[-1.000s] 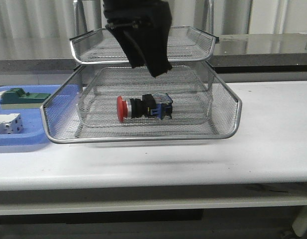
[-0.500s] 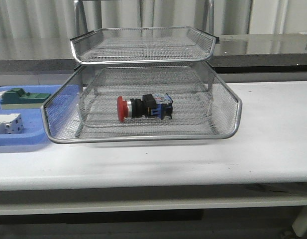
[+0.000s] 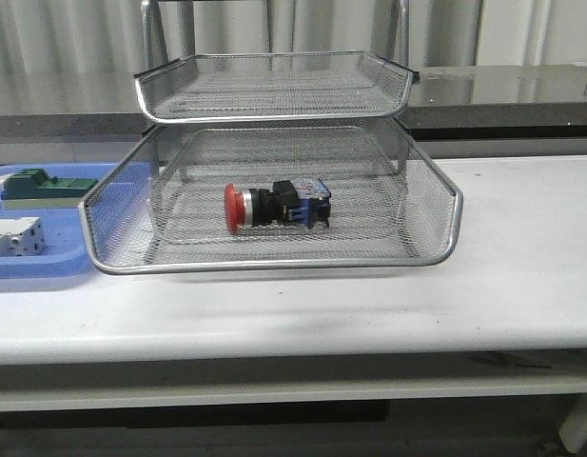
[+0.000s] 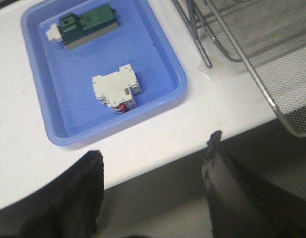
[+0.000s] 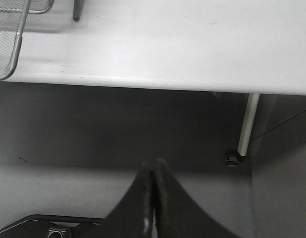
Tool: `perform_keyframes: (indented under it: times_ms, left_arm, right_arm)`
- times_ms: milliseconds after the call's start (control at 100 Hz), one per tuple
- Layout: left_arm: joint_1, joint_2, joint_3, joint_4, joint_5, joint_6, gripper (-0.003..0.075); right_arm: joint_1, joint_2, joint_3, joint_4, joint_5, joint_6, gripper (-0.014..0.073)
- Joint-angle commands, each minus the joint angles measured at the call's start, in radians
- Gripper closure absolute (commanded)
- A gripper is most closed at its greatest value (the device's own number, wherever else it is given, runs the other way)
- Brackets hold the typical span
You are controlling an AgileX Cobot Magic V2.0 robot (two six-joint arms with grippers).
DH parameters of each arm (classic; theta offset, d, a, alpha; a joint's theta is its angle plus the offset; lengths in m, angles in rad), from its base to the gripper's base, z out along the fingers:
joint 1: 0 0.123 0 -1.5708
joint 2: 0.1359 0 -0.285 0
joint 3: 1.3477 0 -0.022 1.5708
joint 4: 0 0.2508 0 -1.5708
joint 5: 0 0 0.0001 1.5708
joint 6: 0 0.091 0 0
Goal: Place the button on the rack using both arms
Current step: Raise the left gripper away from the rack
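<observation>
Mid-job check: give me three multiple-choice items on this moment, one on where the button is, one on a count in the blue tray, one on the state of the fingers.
1. Where does the button lie?
A. In the pulled-out lower tray of the rack
B. In the blue tray
C. On the bare table

2. How many parts lie in the blue tray?
A. None
B. Two
C. Four

3. How do the fingers stand?
A. Both pairs shut
B. Left gripper open, right gripper shut
C. Left shut on the button

Answers: 1 A, the front view shows it lying on its side on the mesh floor. 2 B, the left wrist view shows one green block and one white block. 3 B, the left fingers stand apart, empty; the right fingers press together.
</observation>
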Motion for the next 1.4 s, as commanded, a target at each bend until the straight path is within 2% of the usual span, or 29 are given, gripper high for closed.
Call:
perform_keyframes:
  times_ms: [0,190,330,610,830,1090,1160,1230,1390]
  left_arm:
    - [0.017,-0.113,0.078,-0.038,-0.184,-0.010,0.0301]
    - [0.017,-0.373,0.342,-0.108,-0.454,-0.010,0.0301]
    - [0.017,-0.540,0.487,-0.132,-0.585,-0.010,0.0301]
    - [0.017,-0.748,0.674,-0.154,-0.726,-0.010,0.0301]
    - [0.017,-0.758,0.761,-0.224,-0.802,-0.010,0.0301]
    - [0.017,-0.758,0.765,-0.226,-0.829,-0.010,0.0304]
    - [0.017,-0.758,0.765,-0.226,-0.829,-0.010,0.0341]
    - [0.017,-0.758,0.765,-0.226,-0.831,-0.010,0.0419]
    - [0.017,-0.758,0.765,-0.226,-0.837,-0.010,0.0662]
  right_arm:
    - [-0.005,0.003,-0.031,-0.013,-0.050,0.000,0.0660]
    - [-0.005,0.003,-0.031,-0.013,-0.050,0.000,0.0660]
    - [-0.005,0.003,-0.031,-0.013,-0.050,0.000,0.0660]
    - [-0.005,0.003,-0.031,-0.013,-0.050,0.000,0.0660]
    - [-0.005,0.003,-0.031,-0.013,-0.050,0.000,0.0660]
    - [-0.005,0.003,-0.031,-0.013,-0.050,0.000,0.0660]
    - [-0.005,0.003,-0.031,-0.013,-0.050,0.000,0.0660]
    - [-0.005,0.003,-0.031,-0.013,-0.050,0.000,0.0660]
    - [-0.005,0.003,-0.031,-0.013,-0.050,0.000,0.0660]
